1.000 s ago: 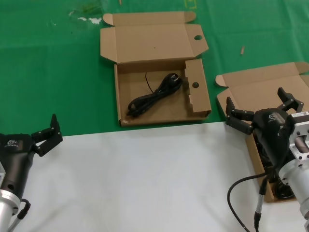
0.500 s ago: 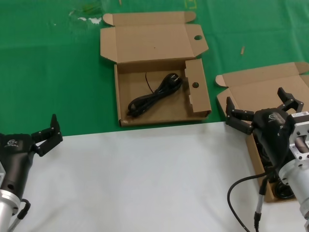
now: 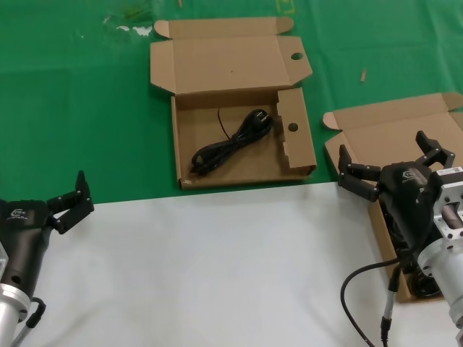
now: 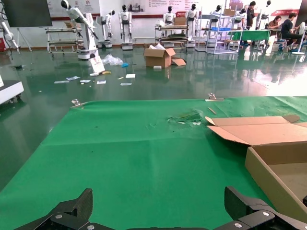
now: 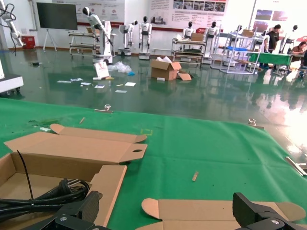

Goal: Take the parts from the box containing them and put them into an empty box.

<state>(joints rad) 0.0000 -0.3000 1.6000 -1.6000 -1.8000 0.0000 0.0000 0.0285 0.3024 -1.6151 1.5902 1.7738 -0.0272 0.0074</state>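
Note:
The wide shallow box (image 3: pixel 184 141) with round holes lies open on the green cloth, and one black cable bundle (image 3: pixel 230 141) rests inside it. It shows again in the right wrist view, the box (image 5: pixel 103 187) with that cable (image 5: pixel 45 194) in it. The narrower box (image 3: pixel 394 134) stands open at the right; my right gripper (image 3: pixel 383 150) hovers open over it and hides most of the inside. A bit of black cable (image 3: pixel 425 284) shows beside the arm. My left gripper (image 3: pixel 69 201) waits open at the left, over the white sheet's edge.
A white sheet (image 3: pixel 210 267) covers the near part of the table, with green cloth (image 3: pixel 79 108) beyond it. Small scraps (image 3: pixel 364 74) lie on the cloth. The left wrist view shows the wide box's wall (image 4: pixel 268 175) off to one side of its gripper (image 4: pixel 158 211).

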